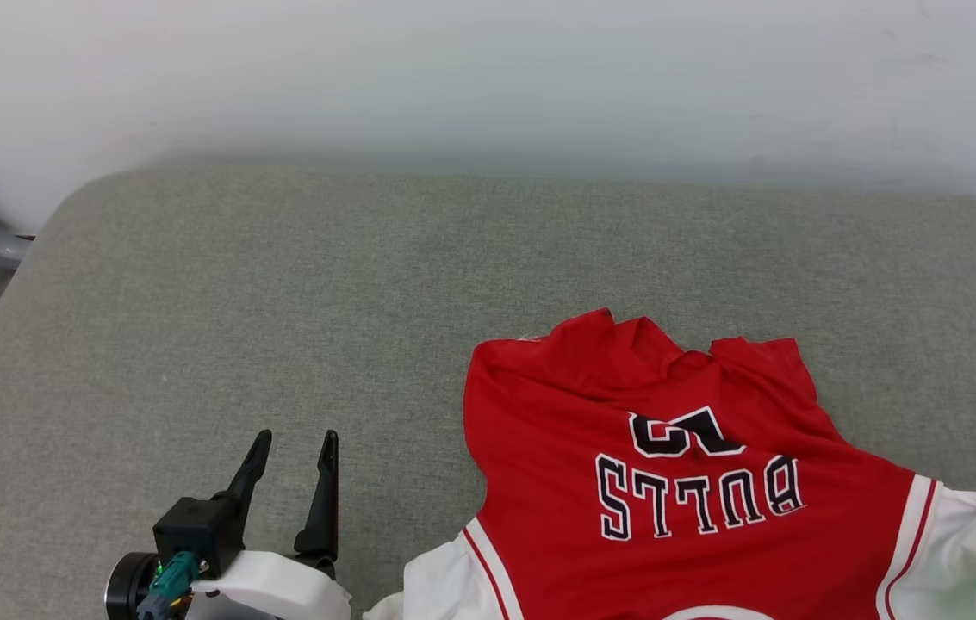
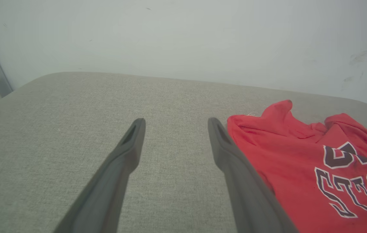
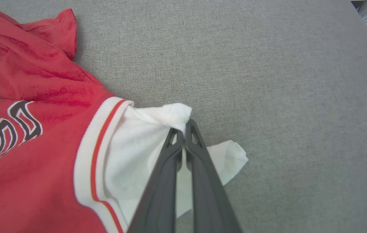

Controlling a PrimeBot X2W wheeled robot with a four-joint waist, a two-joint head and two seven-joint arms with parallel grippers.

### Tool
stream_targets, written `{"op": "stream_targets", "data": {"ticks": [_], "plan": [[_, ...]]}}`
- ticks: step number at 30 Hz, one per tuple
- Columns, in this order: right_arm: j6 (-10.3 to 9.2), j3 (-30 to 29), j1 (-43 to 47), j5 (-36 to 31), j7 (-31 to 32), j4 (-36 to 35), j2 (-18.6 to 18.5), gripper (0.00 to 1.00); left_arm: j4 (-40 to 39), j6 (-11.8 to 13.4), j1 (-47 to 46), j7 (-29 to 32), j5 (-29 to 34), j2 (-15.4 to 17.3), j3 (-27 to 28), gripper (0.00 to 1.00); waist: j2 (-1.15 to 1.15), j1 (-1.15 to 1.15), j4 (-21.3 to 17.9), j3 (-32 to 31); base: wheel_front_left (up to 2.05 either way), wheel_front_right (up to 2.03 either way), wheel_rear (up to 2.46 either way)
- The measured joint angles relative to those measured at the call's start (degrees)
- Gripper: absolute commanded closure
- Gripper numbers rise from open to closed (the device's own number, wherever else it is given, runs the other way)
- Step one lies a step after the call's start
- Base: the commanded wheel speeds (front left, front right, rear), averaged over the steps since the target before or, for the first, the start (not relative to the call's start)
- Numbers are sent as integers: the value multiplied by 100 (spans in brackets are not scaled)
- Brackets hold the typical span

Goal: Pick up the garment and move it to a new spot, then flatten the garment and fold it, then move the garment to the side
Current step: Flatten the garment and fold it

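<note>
Wrinkles crease the red garment (image 1: 556, 430) on a coarse-woven grey cushion (image 1: 281, 301).

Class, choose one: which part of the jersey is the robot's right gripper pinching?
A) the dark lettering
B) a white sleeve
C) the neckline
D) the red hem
B: the right gripper is closed on a bunched fold of the white sleeve of the garment.
</note>
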Motion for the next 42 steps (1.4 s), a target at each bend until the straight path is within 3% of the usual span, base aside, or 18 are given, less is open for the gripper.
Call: {"op": "stream_targets", "data": {"ticks": [3, 4, 5, 6, 14, 22, 36, 42], "plan": [[0, 13, -121, -24, -377, 266, 74, 100, 20, 0, -10, 0, -2, 11, 2, 0, 0, 0, 27, 49, 0, 0, 0], [0, 8, -144, -22, -519, 319, 97, 87, 27, 0, -12, 0, -9, 12, 2, 0, 0, 0, 38, 57, 0, 0, 0], [0, 10, -158, -30, -647, 365, 105, 54, 35, -1, -15, 0, -9, 12, 2, 0, 0, 0, 47, 58, 0, 0, 0], [0, 8, -166, -45, -787, 406, 111, 0, 47, 0, -15, 0, -11, 12, 4, 0, 0, 0, 53, 50, 0, 0, 0], [-1, -90, -123, -332, -2201, 215, 291, 0, 109, 16, 88, 2, -93, 58, 45, 0, 0, 0, 51, -200, 0, 0, 0], [0, 426, 298, -526, -3159, -643, 601, 0, 92, 119, 264, 102, -151, 162, 105, 0, 0, 0, -7, -508, 0, 0, 0], [-1, 1430, 1391, -614, -3051, -2100, 881, 0, 51, 260, 335, 427, -149, 453, 167, 0, 0, -1, -269, -709, 0, 0, 0], [-1, 1589, 1591, -405, -2893, -2413, 888, 0, -90, -81, 14, 1589, -316, 745, -135, 0, 0, -1, -387, -661, 0, 0, 0]]}}
